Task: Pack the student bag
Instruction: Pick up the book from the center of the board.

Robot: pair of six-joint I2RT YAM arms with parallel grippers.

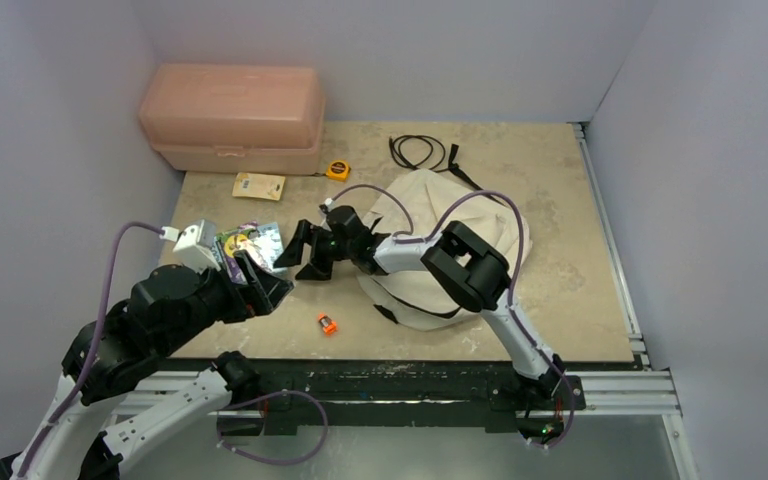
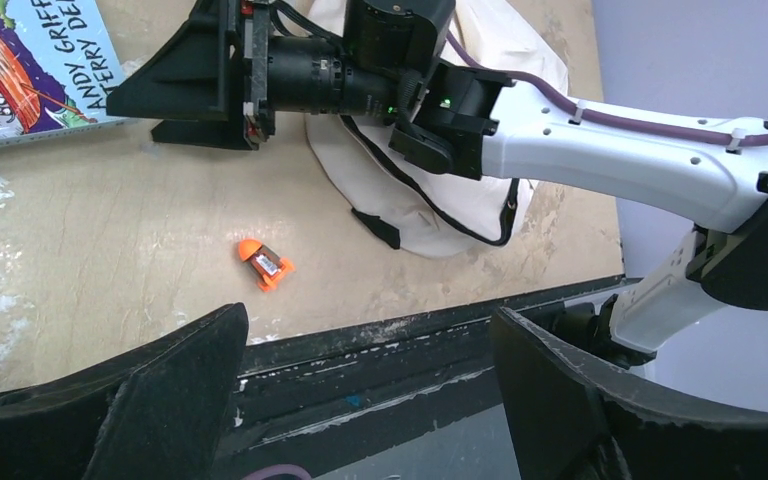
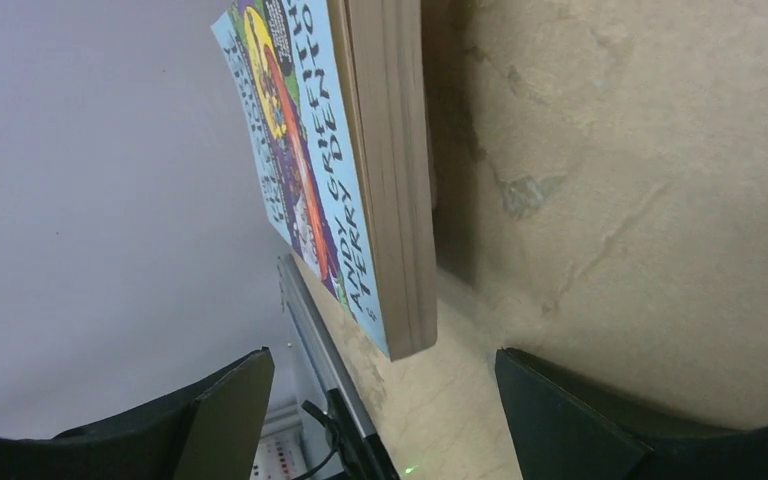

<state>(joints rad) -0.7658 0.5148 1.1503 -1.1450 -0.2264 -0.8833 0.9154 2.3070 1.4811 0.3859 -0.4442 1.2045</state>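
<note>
The student bag (image 1: 430, 235) is a cream fabric backpack with black straps, lying slumped right of the table's middle; it also appears in the left wrist view (image 2: 430, 195). My right arm reaches left across it. My right gripper (image 1: 305, 252) is open, side-on, just right of a colourful paperback book (image 1: 252, 245). In the right wrist view the book (image 3: 360, 170) lies just ahead of the open right gripper (image 3: 385, 410), not between the fingers. My left gripper (image 1: 260, 283) hovers open and empty near the book's front edge, seen over the table's front rail (image 2: 365, 330).
A small orange item (image 1: 327, 322) lies near the front edge. A pink plastic box (image 1: 232, 118) stands at the back left, with a yellow tape measure (image 1: 337, 169) and a yellow packet (image 1: 259, 185) before it. A black cable (image 1: 418, 152) lies behind the bag.
</note>
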